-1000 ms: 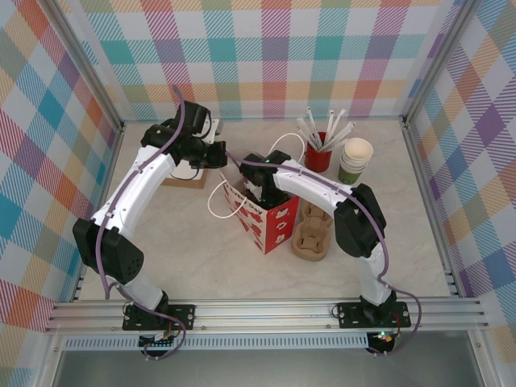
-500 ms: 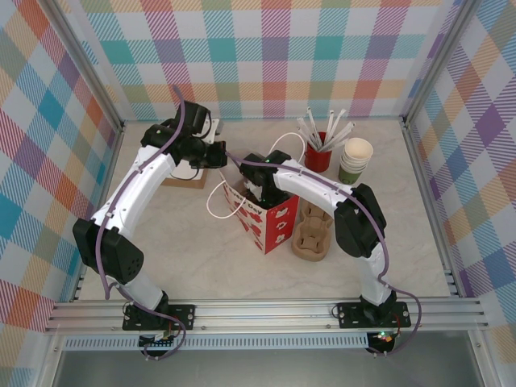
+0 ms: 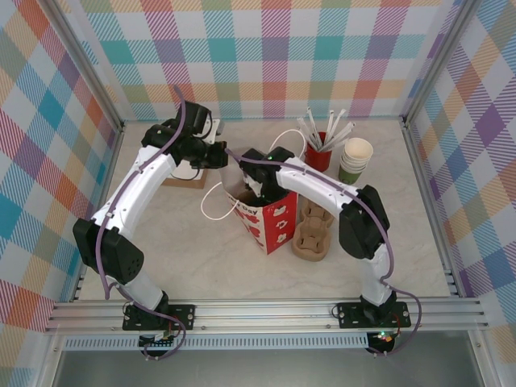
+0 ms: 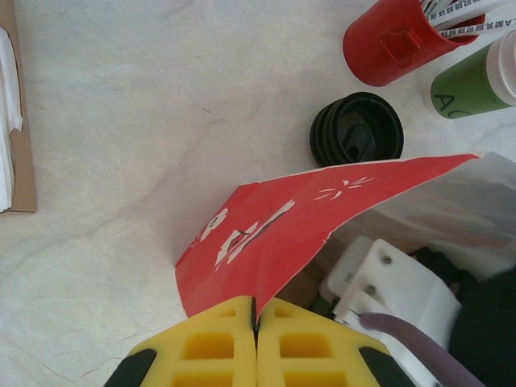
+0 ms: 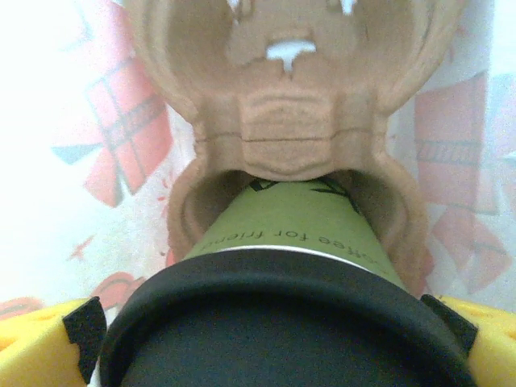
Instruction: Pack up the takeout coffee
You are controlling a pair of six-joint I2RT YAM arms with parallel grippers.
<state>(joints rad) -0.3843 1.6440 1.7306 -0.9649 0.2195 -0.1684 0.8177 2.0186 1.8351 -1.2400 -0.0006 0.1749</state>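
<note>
My right tool (image 5: 262, 348) is open around the takeout coffee (image 5: 294, 230). A yellow finger (image 5: 36, 351) sits at each side of its black lid (image 5: 282, 314), but the tool is gaping, not holding the cup. From above, that tool (image 3: 260, 184) is down inside the open mouth of the red bag (image 3: 272, 219), which stands upright near the middle of the table (image 3: 177, 242).

Inside the bag, the green cup's lower end reaches into the near round well of a cardboard carrier (image 5: 294, 121). I cannot tell whether it sits at the bottom. The bag's pale inner walls with red prints rise on both sides.

My left tool (image 4: 256, 322) has its yellow fingers pressed together on the bag's rim, pinching a red flap (image 4: 282, 226) that slants up toward the far side. Seen from above, that tool (image 3: 219, 157) is at the bag's far-left corner.

Beyond the flap a loose stack of black lids (image 4: 357, 139) lies on the table. Past it stand a red cup of stirrers (image 4: 387, 44) and the stack of green cups (image 4: 476, 81) (lidless, just beside it). A second carrier (image 3: 313, 234) lies on the table, touching the bag's right side.
</note>
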